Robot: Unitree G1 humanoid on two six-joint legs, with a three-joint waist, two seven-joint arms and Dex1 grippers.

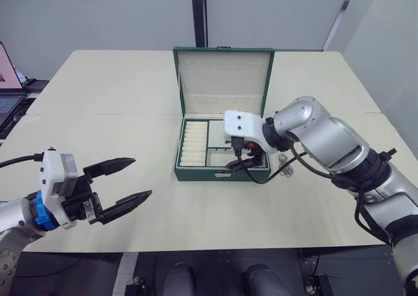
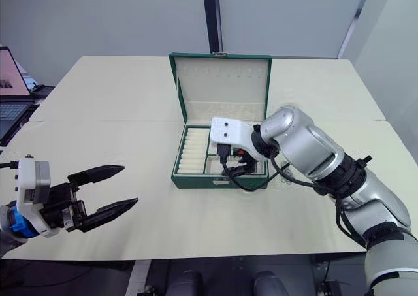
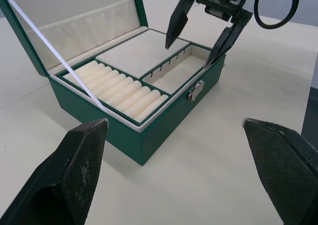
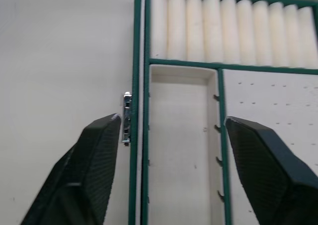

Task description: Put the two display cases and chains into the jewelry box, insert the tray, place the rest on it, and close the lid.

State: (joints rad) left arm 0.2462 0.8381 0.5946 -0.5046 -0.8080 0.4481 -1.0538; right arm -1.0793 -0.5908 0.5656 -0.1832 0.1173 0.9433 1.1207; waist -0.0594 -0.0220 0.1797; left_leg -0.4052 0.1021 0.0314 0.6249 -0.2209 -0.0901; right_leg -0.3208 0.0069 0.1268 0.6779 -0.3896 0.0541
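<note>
Two hands spread wide and empty, right hand (image 3: 204,35) above the tray (image 3: 144,51) already seated in the open jewelry box (image 1: 222,173), left hand (image 1: 124,186) idle over the desk (image 1: 117,100), lid (image 1: 223,79) unclosed.

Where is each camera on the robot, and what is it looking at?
Head views: look down on the beige table, the open green jewelry box, both arms.
Left wrist view: past the open left gripper at the box and right gripper.
Right wrist view: straight down between open fingers into the tray.
All share the box.
</note>
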